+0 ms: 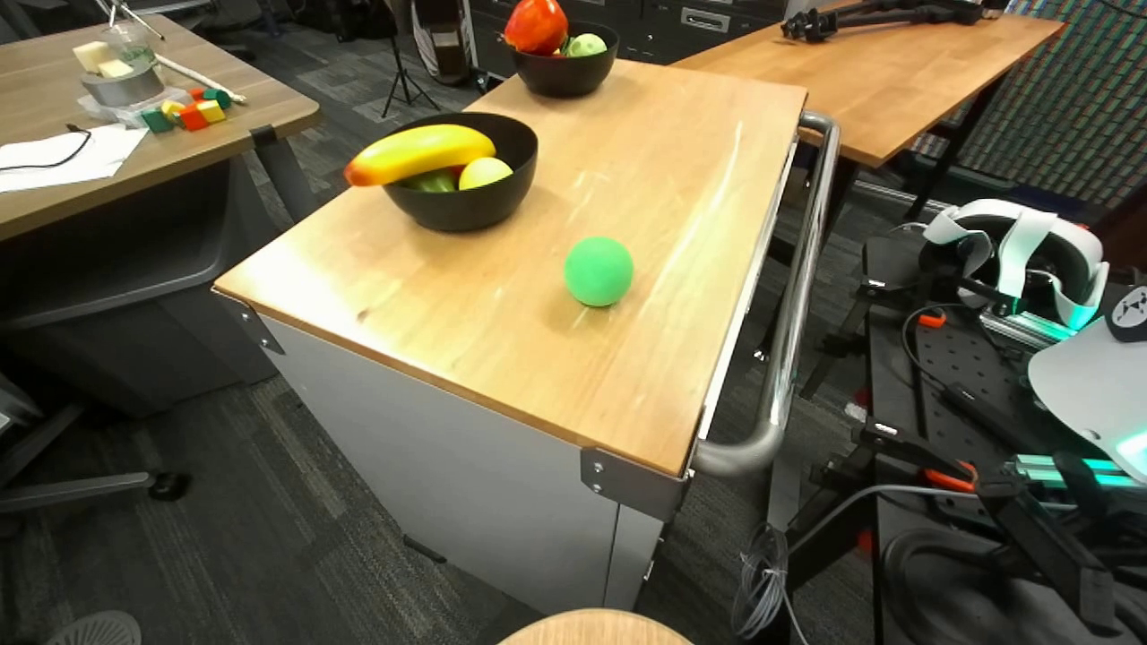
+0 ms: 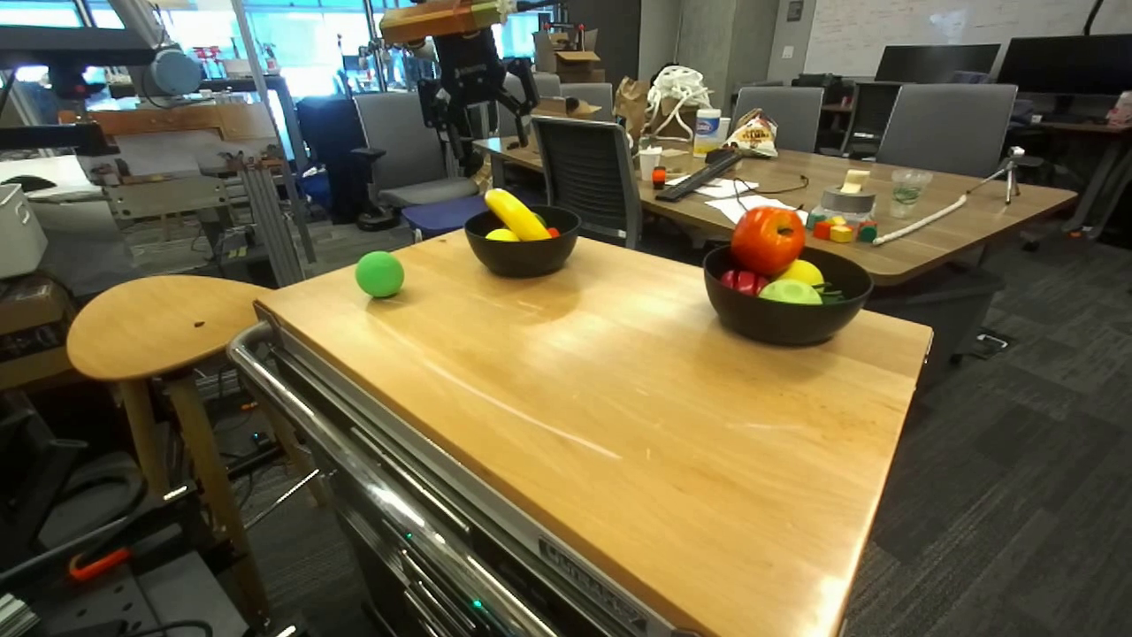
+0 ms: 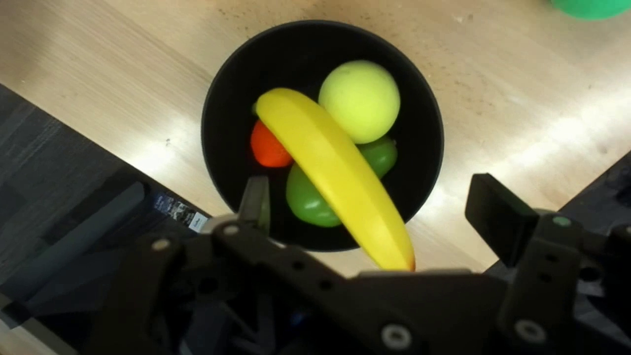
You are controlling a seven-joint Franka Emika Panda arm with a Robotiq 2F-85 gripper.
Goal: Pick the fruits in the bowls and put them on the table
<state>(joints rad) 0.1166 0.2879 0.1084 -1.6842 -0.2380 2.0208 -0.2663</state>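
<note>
table [image 2: 566, 389]: little done, it seems; most fruits [image 3: 359, 101] not yet out.
red-fruit bowl [image 2: 783, 323]: near one corner of the edge opposite the handle [image 1: 797, 309]; unemptied.
banana bowl [image 1: 470, 208]: beside that edge, toward its other corner; unemptied.
gripper [image 3: 370, 204]: jaws spread above the banana bowl, pinching nothing.
banana [image 3: 335, 172]: in its bowl, atop other fruits; long axis slanting, reddish end past the rim toward the nearest corner.
green ball [image 1: 599, 271]: out on the table, near the handle edge.

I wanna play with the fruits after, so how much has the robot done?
Done: maybe the green ball on the table; I can't tell where it came from. In hand: nothing; the open gripper faces the bowl with the banana. Left: that banana, the fruits under and beside it, and everything in the other bowl, like the big red fruit.
</note>
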